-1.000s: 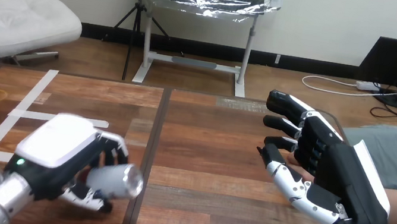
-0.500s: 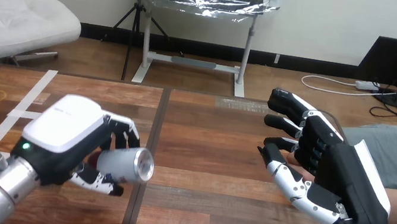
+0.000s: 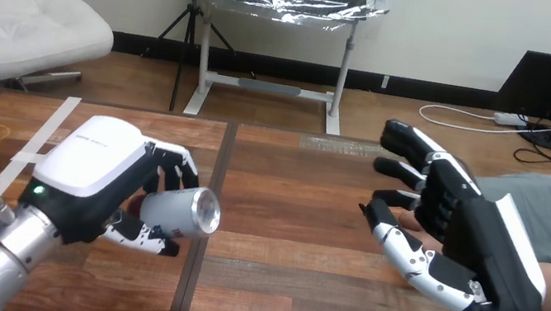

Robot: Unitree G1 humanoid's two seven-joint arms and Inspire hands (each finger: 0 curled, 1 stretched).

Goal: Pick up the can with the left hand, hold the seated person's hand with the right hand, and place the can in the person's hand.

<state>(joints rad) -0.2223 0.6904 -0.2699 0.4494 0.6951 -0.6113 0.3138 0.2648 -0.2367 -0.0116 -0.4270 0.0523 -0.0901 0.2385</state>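
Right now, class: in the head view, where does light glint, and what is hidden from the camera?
Head view: the round end of the can glints, held in the left hand, whose white back shell also catches light; head view: a pale sheen lies along the far edge of the table; head view: the right hand covers most of the person's hand.

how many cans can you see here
1. The can lies on its side in the left hand, fingers curled round it, above the table's left half. Another could hide behind the right hand.
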